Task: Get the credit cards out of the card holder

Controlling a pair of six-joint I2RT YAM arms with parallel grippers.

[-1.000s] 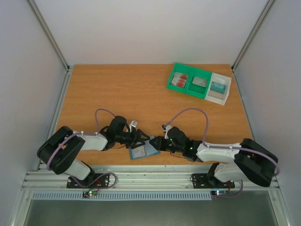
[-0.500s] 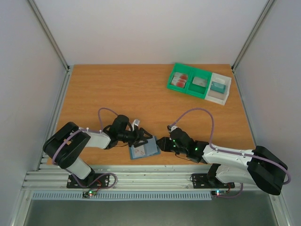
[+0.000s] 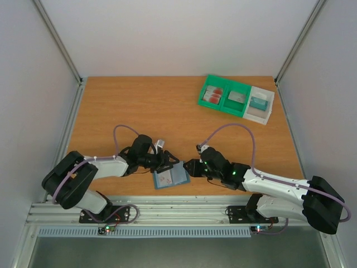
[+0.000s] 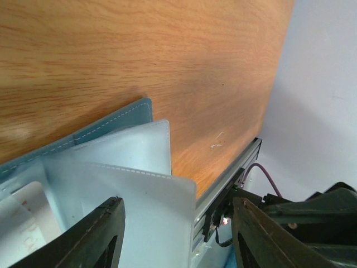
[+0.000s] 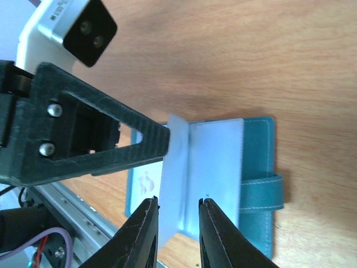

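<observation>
The wooden table (image 3: 167,111) filled the middle of the top view. The left arm (image 3: 100,166) and the right arm (image 3: 273,183) reached low across its near edge toward each other.

Well apart from them, at the far right of the table, lay a green two-compartment tray (image 3: 209,78) with a white tray (image 3: 268,110) touching its right side. The green tray's left compartment held reddish credit cards (image 3: 212,95) and its right one a grey piece (image 3: 238,96). A teal piece (image 3: 258,102) sat in the white tray.

The card holder (image 3: 177,177) lay open and flat near the table's front edge, between the two grippers. The wrist views showed its teal-blue cover (image 5: 256,162) and clear plastic sleeves (image 4: 139,148) fanned up from it.

The left gripper (image 3: 170,163) was about half open, and its wrist view showed both fingers apart over the sleeves. The right gripper (image 5: 178,202) was parted only narrowly. Its fingers straddled one raised clear sleeve (image 5: 174,167) with a gap showing beside it. One tip of the left gripper touched that sleeve's top edge.

One pale card with pinkish print (image 5: 146,181) lay inside the holder.
</observation>
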